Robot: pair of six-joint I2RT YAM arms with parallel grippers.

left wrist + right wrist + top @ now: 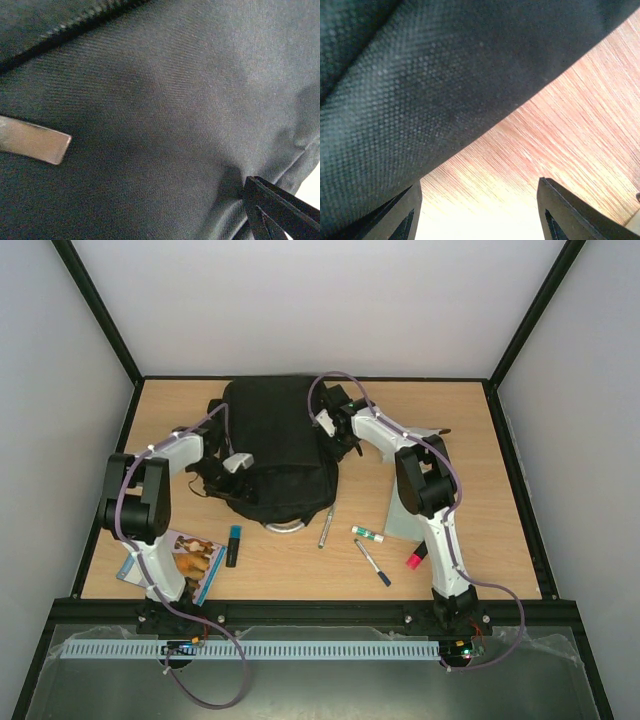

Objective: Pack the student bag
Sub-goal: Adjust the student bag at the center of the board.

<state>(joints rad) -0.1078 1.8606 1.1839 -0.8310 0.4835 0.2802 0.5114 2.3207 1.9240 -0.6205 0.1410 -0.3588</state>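
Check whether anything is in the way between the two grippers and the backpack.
Nothing visible is. The left gripper sits against the left side of the backpack, and the right gripper is at its right edge. Both wrist views show its black fabric close up with nothing in front. The pens and booklet lie nearer the arm bases.

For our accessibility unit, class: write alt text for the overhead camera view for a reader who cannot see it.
A large black backpack lies on a wooden table, the left pincer and right pincer at its sides. Pens and a booklet lie nearer the arm bases.
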